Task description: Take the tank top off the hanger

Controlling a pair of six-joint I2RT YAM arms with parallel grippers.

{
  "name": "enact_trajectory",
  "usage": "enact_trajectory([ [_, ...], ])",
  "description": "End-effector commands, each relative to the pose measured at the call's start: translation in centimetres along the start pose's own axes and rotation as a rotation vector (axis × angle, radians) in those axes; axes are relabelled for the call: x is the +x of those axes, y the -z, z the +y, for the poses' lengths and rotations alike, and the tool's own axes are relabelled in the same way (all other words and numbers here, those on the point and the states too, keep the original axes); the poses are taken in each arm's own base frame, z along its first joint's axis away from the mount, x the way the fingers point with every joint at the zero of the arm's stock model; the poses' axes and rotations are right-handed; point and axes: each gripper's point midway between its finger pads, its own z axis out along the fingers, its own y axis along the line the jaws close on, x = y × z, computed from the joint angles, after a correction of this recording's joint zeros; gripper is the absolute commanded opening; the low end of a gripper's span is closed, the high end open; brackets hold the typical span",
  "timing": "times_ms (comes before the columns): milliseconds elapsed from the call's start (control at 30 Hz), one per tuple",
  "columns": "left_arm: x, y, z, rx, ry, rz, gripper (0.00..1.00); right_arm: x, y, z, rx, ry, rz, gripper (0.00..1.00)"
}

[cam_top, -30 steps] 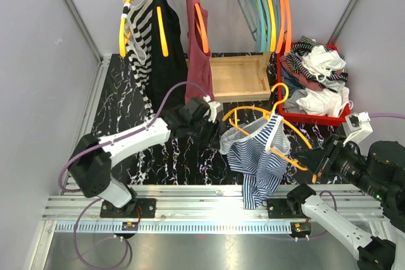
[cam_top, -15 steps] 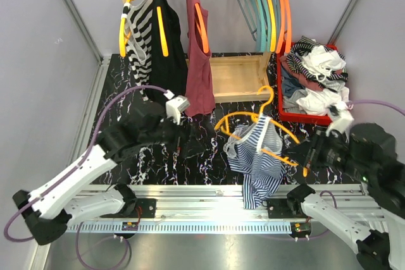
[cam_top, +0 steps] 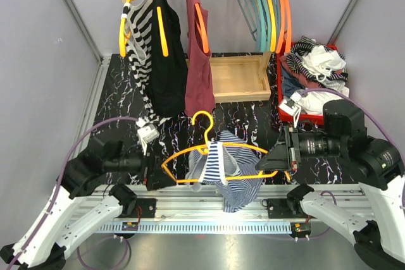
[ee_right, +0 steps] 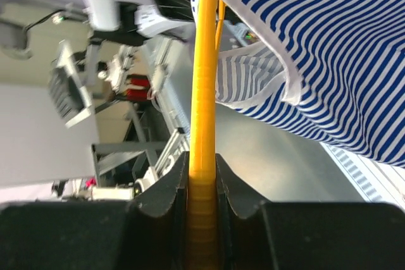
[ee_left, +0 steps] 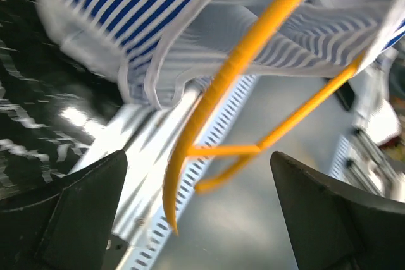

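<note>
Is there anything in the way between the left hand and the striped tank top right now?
Only the yellow hanger itself: its arm crosses in front of the striped tank top, just ahead of the left hand, which is open. The right hand grips that hanger. Nothing else shows between them.

Bright even overhead light; glare on glossy table (ee_left: pixel 25 93); left wrist view motion-blurred

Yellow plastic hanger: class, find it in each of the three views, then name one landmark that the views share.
Top external: the yellow plastic hanger is low centre, hook pointing up.
Left wrist: the hanger runs diagonally from top right down to centre.
Right wrist: the hanger is a vertical bar at centre, clamped in the right gripper.
Shared landmark: the blue-and-white striped tank top draped on it.
</note>
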Motion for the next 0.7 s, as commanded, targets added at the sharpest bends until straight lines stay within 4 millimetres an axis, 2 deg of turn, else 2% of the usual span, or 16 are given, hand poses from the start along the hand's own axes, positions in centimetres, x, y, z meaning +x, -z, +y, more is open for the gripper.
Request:
enact_trajectory([
  [0, 1.2, 0.9, -4.8, 0.305, -0.038, 0.044, 0.99, -0.4, 0.7, 4.7, -0.26, 0.132, 0.021, 0.0],
  [67, 1.9, 1.2, -5.5, 0.358, -0.048, 0.065, 0.99, -0.8, 0.5, 4.9, -0.277, 0.13, 0.021, 0.0],
  [167, 1.7, 1.9, -7.0, 0.44, -0.086, 0.05, 0.99, -1.1, -0.2, 4.4, -0.271, 0.111, 0.044, 0.0],
  [233, 1.6, 2.1, -7.3, 0.461, -0.106, 0.041, 0.92, -1.1, -0.3, 4.2, -0.265, 0.11, 0.051, 0.0],
  [267, 1.8, 2.1, -7.5, 0.483, -0.105, 0.052, 0.77, -1.1, -0.4, 4.0, -0.26, 0.111, 0.055, 0.0],
  [300, 2.0, 2.1, -7.6, 0.494, -0.101, 0.061, 0.69, -1.2, -0.5, 3.8, -0.251, 0.104, 0.056, 0.0],
  [367, 2.1, 2.0, -7.7, 0.514, -0.1, 0.066, 0.45, -1.1, -0.7, 3.5, -0.24, 0.102, 0.068, 0.0],
  [400, 2.2, 2.0, -7.7, 0.514, -0.101, 0.065, 0.16, -1.1, -0.7, 3.3, -0.231, 0.112, 0.063, 0.0],
  [433, 2.4, 2.0, -7.5, 0.505, -0.098, 0.067, 0.06, -1.0, -0.8, 3.1, -0.222, 0.105, 0.069, 0.0],
  [467, 2.4, 1.9, -7.4, 0.499, -0.099, 0.067, 0.0, -1.0, -0.8, 2.9, -0.213, 0.102, 0.07, 0.0],
  [600, 2.9, 2.0, -7.1, 0.482, -0.104, 0.067, 0.0, -1.5, -1.2, 1.7, -0.147, 0.105, 0.041, 0.0],
  [667, 3.1, 1.8, -6.4, 0.434, -0.1, 0.069, 0.0, -1.7, -1.2, 0.5, -0.069, 0.086, 0.024, 0.36],
])
